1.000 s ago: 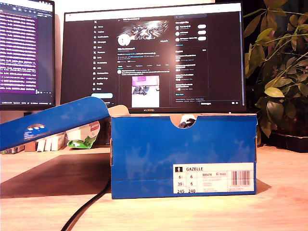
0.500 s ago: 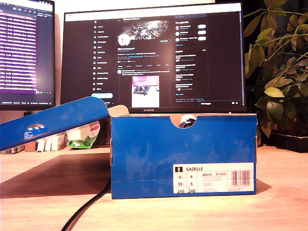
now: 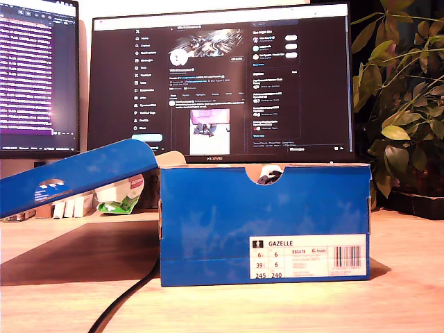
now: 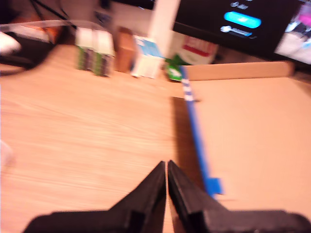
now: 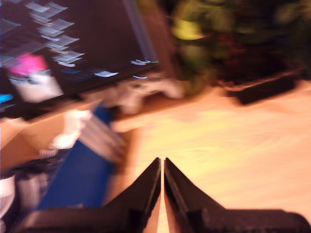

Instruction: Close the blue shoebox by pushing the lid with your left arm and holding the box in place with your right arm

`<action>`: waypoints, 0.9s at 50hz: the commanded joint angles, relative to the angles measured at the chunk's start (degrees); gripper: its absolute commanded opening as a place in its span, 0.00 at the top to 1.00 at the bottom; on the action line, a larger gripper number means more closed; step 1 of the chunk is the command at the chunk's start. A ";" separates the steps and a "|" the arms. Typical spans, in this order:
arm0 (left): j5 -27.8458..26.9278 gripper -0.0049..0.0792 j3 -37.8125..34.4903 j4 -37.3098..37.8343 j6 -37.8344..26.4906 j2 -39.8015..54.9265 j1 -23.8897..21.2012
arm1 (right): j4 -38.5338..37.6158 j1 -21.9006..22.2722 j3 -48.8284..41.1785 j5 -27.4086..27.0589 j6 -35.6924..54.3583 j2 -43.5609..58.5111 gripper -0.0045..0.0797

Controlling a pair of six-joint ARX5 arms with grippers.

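First pincer point(image 4: 166, 167): matte black, two long wedge-shaped fingers point(image 4: 151, 187) tapering to slim tips, broadening into a dark blocky base.
Second pincer point(image 5: 162, 165): same black build, twin tapered fingers point(image 5: 182, 187) narrowing to points, heavy dark base.
Markings, screws, cables: none discernible; both wrist views blurred.

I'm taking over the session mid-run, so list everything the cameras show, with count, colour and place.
shoebox: 1, blue, centre of the exterior view, white size label on its front
lid: 1, blue, open, tilted down toward the exterior view's left
monitors: 2, dark screens, behind the box
plant: 1, green, exterior view's right
cable: 1, black, on the wooden desk
small packages: several, mixed colours, beneath the monitors
my first claw: shut, above the desk by the lid's edge
my second claw: shut, above the desk beside the box
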State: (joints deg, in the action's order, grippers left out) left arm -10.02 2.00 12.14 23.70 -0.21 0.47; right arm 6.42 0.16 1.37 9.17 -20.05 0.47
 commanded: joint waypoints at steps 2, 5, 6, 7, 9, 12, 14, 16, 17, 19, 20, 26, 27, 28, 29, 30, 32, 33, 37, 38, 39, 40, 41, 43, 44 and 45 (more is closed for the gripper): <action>-1.70 0.96 0.42 -2.08 2.10 -0.44 -0.07 | -0.52 -0.15 0.98 1.53 -1.90 -0.35 0.96; -2.12 0.96 1.11 -2.32 3.98 -0.22 -0.07 | -0.55 -0.15 1.97 1.95 -3.02 -0.35 0.96; -2.23 0.96 1.27 -2.45 3.98 -0.07 -0.07 | -0.52 -0.15 2.36 2.08 -3.15 -0.33 0.96; -2.38 0.96 1.42 -2.54 4.76 0.07 -0.04 | -0.50 -0.15 2.71 2.16 -3.30 -0.28 0.96; -2.86 0.96 1.73 -2.75 5.05 0.44 -0.04 | -0.48 -0.15 3.48 2.27 -3.39 -0.04 0.96; -3.52 0.96 2.08 -3.21 5.95 1.31 -0.04 | 0.00 -0.15 4.81 2.34 -3.82 0.85 0.96; -3.93 0.96 2.27 -3.45 5.95 2.14 -0.04 | 0.52 -0.15 5.73 2.36 -3.80 1.79 0.96; -4.35 0.96 2.58 -3.63 6.47 3.19 -0.04 | 0.74 -0.15 6.75 2.45 -3.78 3.15 0.96; -4.39 0.96 2.75 -3.65 6.47 3.80 -0.04 | 0.72 -0.15 7.19 2.47 -3.76 3.93 0.96; -4.61 0.96 3.19 -3.72 6.38 5.16 -0.04 | 0.68 -0.15 8.00 2.62 -3.67 5.51 0.96; -4.61 0.96 3.45 -3.72 6.38 5.90 -0.02 | 0.61 -0.15 8.35 2.62 -3.50 6.54 0.96; -5.46 0.96 4.35 -5.64 6.36 10.88 0.17 | 0.02 -0.15 10.64 3.50 -2.16 13.09 0.96; -5.57 0.96 4.46 -6.19 6.36 11.85 0.26 | -0.11 -0.15 11.13 3.69 -2.16 14.29 0.96; -5.70 0.96 4.55 -6.60 6.34 12.72 0.31 | -0.20 -0.15 11.47 3.91 -1.99 15.34 0.96; -5.70 0.96 4.68 -6.97 6.34 13.79 0.42 | -0.22 -0.15 11.93 4.04 -1.95 16.68 0.96; -5.75 0.96 4.79 -7.39 6.34 14.75 0.52 | -0.31 -0.15 12.37 4.11 -1.92 17.92 0.96; -6.05 0.96 5.07 -7.93 6.34 16.70 0.81 | -0.68 -0.15 13.22 4.48 -1.77 20.31 0.96; -6.05 0.96 5.27 -8.02 6.34 17.73 1.01 | -0.81 -0.15 13.66 4.68 -1.40 21.53 0.96; -6.27 0.96 6.16 -8.04 6.32 21.64 1.88 | -2.38 -0.17 15.23 6.27 -0.44 26.47 0.96; -6.34 0.96 6.43 -8.07 6.32 22.64 2.16 | -2.82 -0.15 15.63 6.64 -0.44 27.74 0.96; -6.56 0.96 6.69 -8.07 6.29 23.50 2.40 | -3.21 -0.15 15.98 6.97 -0.42 28.81 0.96; -6.78 0.96 7.04 -8.13 6.27 24.65 2.71 | -3.58 -0.15 16.46 7.15 -0.42 30.25 0.96; -6.78 0.96 7.34 -8.13 6.27 25.70 3.02 | -3.76 -0.15 16.87 7.32 -0.39 31.36 0.96; -7.76 0.96 7.93 -8.37 6.01 27.74 3.61 | -3.96 -0.17 17.92 7.52 -0.28 33.92 0.96; -7.80 0.96 8.22 -8.61 6.01 29.07 3.89 | -4.00 -0.17 18.45 7.54 -0.28 35.21 0.96; -8.50 0.96 8.44 -9.07 5.81 30.21 4.17 | -4.04 -0.15 18.97 8.28 0.11 36.46 0.96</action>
State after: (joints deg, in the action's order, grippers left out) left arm -17.58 8.78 4.58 29.85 27.81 3.97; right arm 3.09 0.16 18.79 16.56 -20.67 34.52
